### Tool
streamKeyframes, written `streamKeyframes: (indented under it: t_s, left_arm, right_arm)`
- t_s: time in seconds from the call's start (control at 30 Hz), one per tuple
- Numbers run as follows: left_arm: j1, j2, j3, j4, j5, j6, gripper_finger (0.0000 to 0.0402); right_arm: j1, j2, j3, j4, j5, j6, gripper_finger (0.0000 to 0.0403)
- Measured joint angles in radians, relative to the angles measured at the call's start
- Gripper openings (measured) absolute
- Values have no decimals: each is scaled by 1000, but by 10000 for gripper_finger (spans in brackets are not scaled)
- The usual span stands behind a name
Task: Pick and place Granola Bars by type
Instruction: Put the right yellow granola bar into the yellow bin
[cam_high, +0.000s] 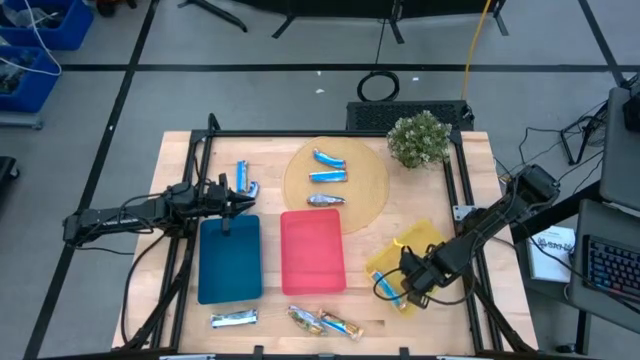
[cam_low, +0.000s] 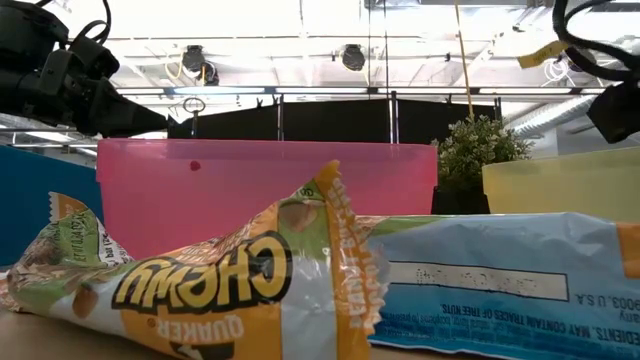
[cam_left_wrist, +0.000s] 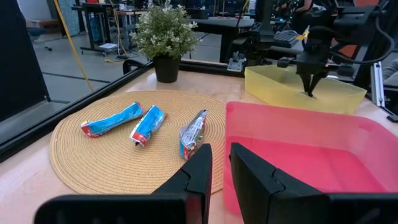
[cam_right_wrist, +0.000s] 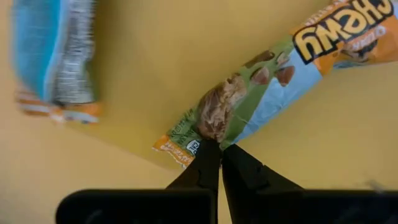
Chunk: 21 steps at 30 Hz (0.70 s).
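Note:
My right gripper (cam_right_wrist: 219, 152) is low over the near end of the yellow tray (cam_high: 428, 238), shut on a green-and-blue bar (cam_right_wrist: 267, 87). A second, silver-blue bar (cam_right_wrist: 53, 56) lies in the tray beside it. My left gripper (cam_left_wrist: 219, 155) hovers slightly open and empty above the far edge of the blue tray (cam_high: 230, 265). Three blue and silver-blue bars (cam_high: 328, 176) lie flat on the round tan disc (cam_high: 370, 180). Two bright blue bars (cam_high: 245, 180) lie on the table beyond the blue tray. A silver-blue bar (cam_high: 235, 318) and two brown-gold bars (cam_high: 325, 321) lie near the near edge. My right gripper pinches the green-and-blue bar near its brown crimped end (cam_right_wrist: 211, 127), with only the fingertips (cam_right_wrist: 208, 155) on the wrapper. The fingers come from above, pointing down. The rest of the bar stretches away over the yellow tray floor; whether it is lifted clear I cannot tell.
The red tray (cam_high: 312, 250) sits between the blue and yellow trays. A potted plant (cam_high: 418, 138) stands at the far right of the table. A black frame rail (cam_high: 330, 133) runs around the work area. Bare wood shows between the trays and the near edge.

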<state>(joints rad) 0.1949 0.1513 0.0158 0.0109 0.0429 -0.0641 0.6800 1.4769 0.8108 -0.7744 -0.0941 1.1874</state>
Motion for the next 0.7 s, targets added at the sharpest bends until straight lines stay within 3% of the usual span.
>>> streamKeyframes:
  t_s: [0.23, 0.53, 0.7]
  left_arm:
    - [0, 0, 0, 0, 0, 0, 63]
    - [0, 0, 0, 0, 0, 0, 63]
    - [0, 0, 0, 0, 0, 0, 63]
  right_arm:
    - [-13, 2, -1, 6, 13, 2, 8]
    - [-21, 2, -2, 30, 16, 52, 110]
    - [-20, -12, -2, 48, 15, 59, 130]
